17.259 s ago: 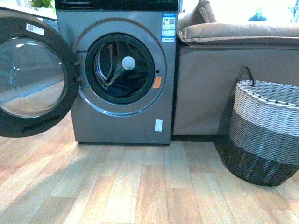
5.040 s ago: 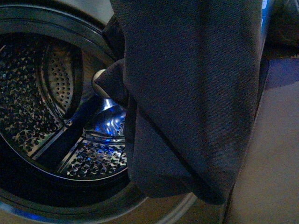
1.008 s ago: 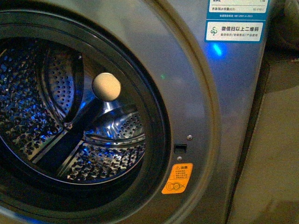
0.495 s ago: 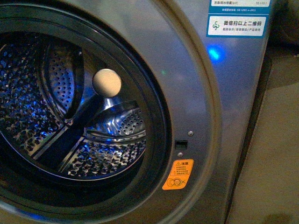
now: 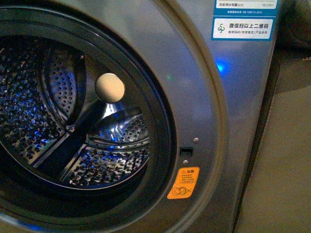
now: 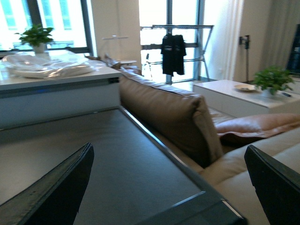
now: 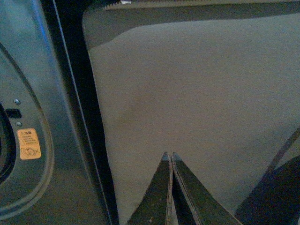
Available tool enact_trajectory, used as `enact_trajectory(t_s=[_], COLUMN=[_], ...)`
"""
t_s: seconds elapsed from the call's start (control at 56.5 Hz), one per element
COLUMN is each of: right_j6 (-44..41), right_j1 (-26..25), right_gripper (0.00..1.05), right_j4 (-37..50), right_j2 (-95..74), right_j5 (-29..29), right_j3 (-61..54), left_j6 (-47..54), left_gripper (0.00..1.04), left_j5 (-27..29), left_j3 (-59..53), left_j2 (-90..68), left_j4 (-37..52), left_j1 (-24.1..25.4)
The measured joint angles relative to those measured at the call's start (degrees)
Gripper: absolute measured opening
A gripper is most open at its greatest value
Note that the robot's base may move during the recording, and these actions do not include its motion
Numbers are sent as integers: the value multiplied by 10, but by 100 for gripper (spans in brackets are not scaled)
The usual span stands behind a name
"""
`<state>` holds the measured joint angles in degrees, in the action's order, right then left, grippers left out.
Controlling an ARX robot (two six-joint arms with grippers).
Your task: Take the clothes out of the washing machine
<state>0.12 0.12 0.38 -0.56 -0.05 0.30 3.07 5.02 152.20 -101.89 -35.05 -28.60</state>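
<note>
The washing machine [image 5: 204, 111] fills the front view, its perforated drum [image 5: 58, 136] bare of fabric, with a pale round knob [image 5: 110, 87] at the back. My right gripper [image 7: 168, 157] is shut beside the machine, in front of a tan sofa panel. None of the clothes [image 7: 178, 197] shows between its fingers. My left gripper [image 6: 166, 187] is open above the machine's flat top [image 6: 117, 164], holding nothing.
An orange sticker [image 5: 183, 183] and a blue-white label [image 5: 243, 19] mark the machine's front. The sofa's side panel [image 7: 197, 93] stands just right of it, its cushions [image 6: 178, 112] behind. A dark shape [image 7: 276, 197] that I cannot identify sits at the right wrist view's corner.
Five seconds ago the clothes hung in front of the drum opening; they no longer show in the front view. Over the last second that view has barely shifted.
</note>
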Motion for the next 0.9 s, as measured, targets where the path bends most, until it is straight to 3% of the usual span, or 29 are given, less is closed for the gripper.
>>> enact_trajectory(t_s=[0.248, 0.442, 0.548, 0.654, 0.743, 0.902], right_j6=[0, 0, 0, 0, 0, 0], right_j1=[0, 0, 0, 0, 0, 0], right_gripper=[2, 2, 2, 2, 2, 2], right_j4=[-3, -3, -3, -3, -3, -3], right_j2=[3, 3, 3, 3, 3, 3], right_j5=[0, 0, 0, 0, 0, 0], right_j3=[0, 0, 0, 0, 0, 0], left_j6=[-63, -121, -143, -92, -62, -42], left_gripper=[98, 98, 97, 82, 69, 35], left_j5=[24, 29, 50, 122, 114, 79], left_j3=[-322, -543, -589, -690, -794, -1039], left_j2=[209, 330, 334, 380, 444, 582], left_j4=[41, 40, 47, 151, 222, 341], left_j1=[93, 109, 102, 94, 106, 159])
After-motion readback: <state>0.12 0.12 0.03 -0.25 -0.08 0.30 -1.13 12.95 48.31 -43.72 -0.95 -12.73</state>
